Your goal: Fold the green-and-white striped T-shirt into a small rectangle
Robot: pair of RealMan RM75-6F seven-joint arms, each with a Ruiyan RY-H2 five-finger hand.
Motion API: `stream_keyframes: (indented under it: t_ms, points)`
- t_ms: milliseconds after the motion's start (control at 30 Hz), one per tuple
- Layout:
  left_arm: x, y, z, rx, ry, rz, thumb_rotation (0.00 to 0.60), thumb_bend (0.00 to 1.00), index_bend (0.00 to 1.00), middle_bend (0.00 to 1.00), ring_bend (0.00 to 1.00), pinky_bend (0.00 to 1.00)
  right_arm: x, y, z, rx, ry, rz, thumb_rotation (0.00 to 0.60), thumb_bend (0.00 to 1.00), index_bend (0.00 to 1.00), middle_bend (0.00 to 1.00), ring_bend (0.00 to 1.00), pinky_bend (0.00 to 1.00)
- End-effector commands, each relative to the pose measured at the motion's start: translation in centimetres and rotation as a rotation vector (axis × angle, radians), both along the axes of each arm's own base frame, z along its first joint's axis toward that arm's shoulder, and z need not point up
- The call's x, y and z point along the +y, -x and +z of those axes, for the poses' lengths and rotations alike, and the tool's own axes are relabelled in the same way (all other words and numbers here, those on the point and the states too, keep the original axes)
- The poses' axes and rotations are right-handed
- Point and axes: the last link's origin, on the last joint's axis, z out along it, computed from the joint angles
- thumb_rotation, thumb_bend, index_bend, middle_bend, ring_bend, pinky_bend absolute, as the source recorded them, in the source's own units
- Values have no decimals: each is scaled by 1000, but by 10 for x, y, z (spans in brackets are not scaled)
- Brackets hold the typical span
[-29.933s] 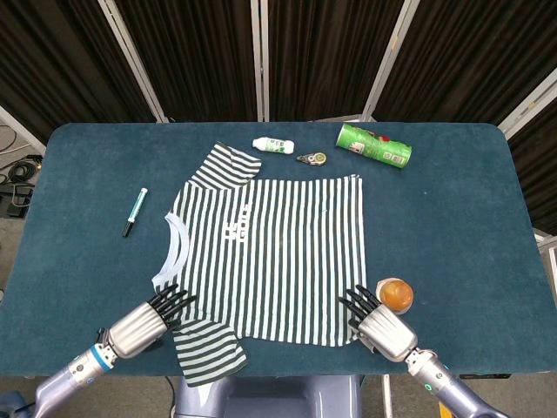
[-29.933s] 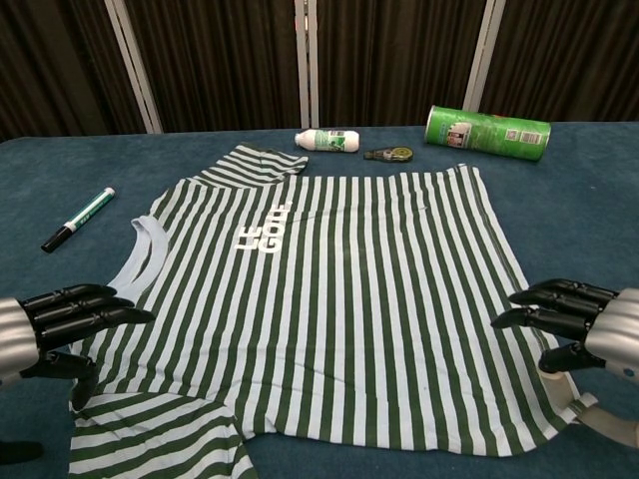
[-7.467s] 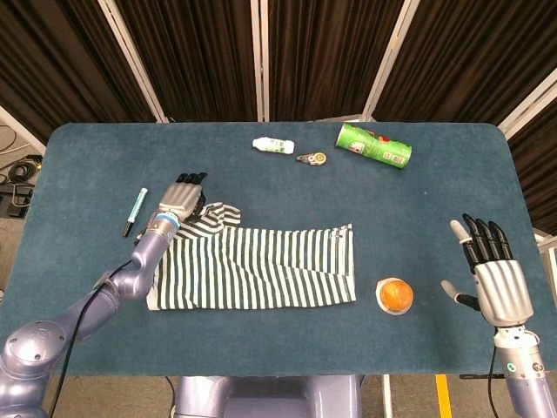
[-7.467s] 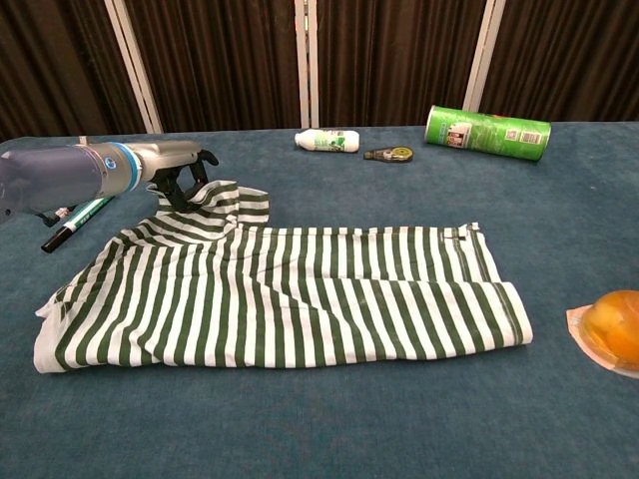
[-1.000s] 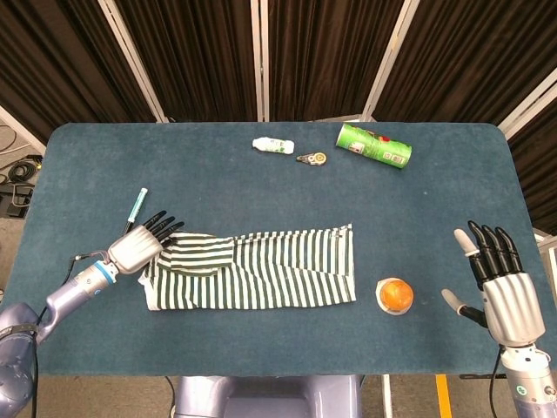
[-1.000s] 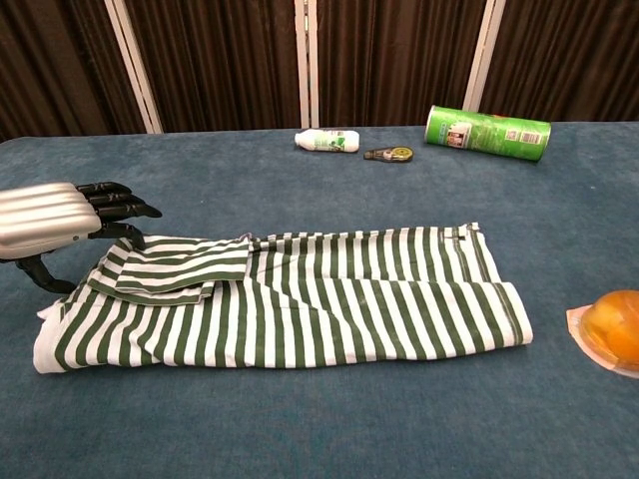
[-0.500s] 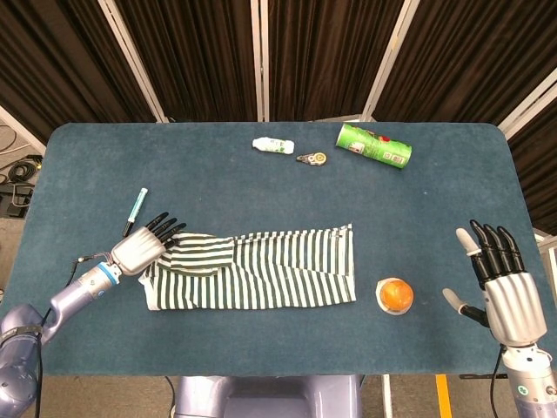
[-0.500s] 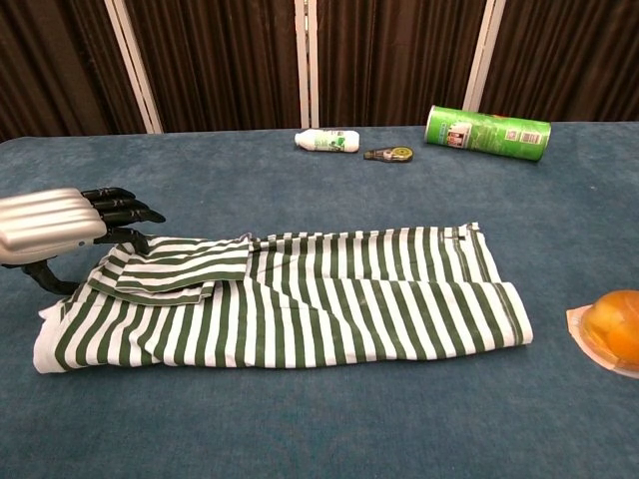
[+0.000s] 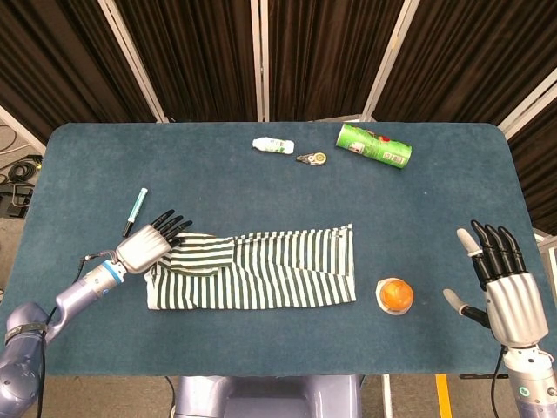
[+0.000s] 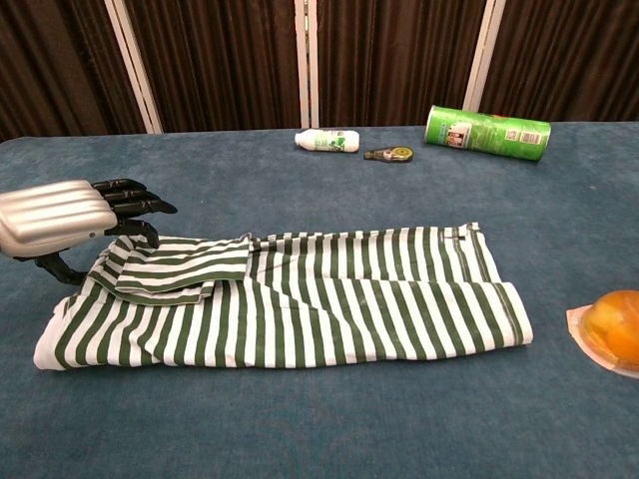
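Note:
The green-and-white striped T-shirt (image 9: 261, 268) (image 10: 300, 299) lies folded into a long band across the table's middle, with a sleeve flap laid over its left end. My left hand (image 9: 148, 245) (image 10: 65, 217) rests at that left end, fingers extended and apart over the sleeve flap, holding nothing. My right hand (image 9: 503, 287) is raised at the table's right edge, fingers spread and empty; the chest view does not show it.
A green can (image 9: 373, 145) (image 10: 487, 132), a white bottle (image 9: 273, 145) (image 10: 327, 141) and a small tape roller (image 9: 312, 158) (image 10: 388, 154) lie at the back. A marker pen (image 9: 135, 211) lies left of the shirt. An orange fruit cup (image 9: 395, 295) (image 10: 611, 330) sits right of it.
My left hand has moved well forward across the table, over the shirt's left end. The shirt has been folded into a band and the right hand has risen.

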Motion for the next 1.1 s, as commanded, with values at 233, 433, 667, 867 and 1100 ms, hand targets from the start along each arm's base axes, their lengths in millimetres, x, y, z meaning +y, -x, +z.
stream_keyframes:
  t_ms: [233,433,667,867,1100]
  points:
    - [-1,0,-2,4,7,2,600,369,317,0,0,0,1,-1,1,-1,1,3,600,10,119,8,0,0]
    - [-1,-1,-3,-8,4,6,600,439,367,0,0,0,1,-1,1,-1,0,3,600,10,119,8,0,0]
    - [-1,-3,-7,-12,10,6,600,447,467,0,0,0,1,-1,1,-1,1,5,600,9,119,8,0,0]
    - [0,-6,-10,-36,9,19,600,485,527,0,0,0,2,-1,1,1,2,6,600,9,119,8,0,0]
    - [0,-7,-11,-52,6,30,600,550,630,0,0,0,1,-1,0,5,0,5,600,9,120,8,0,0]
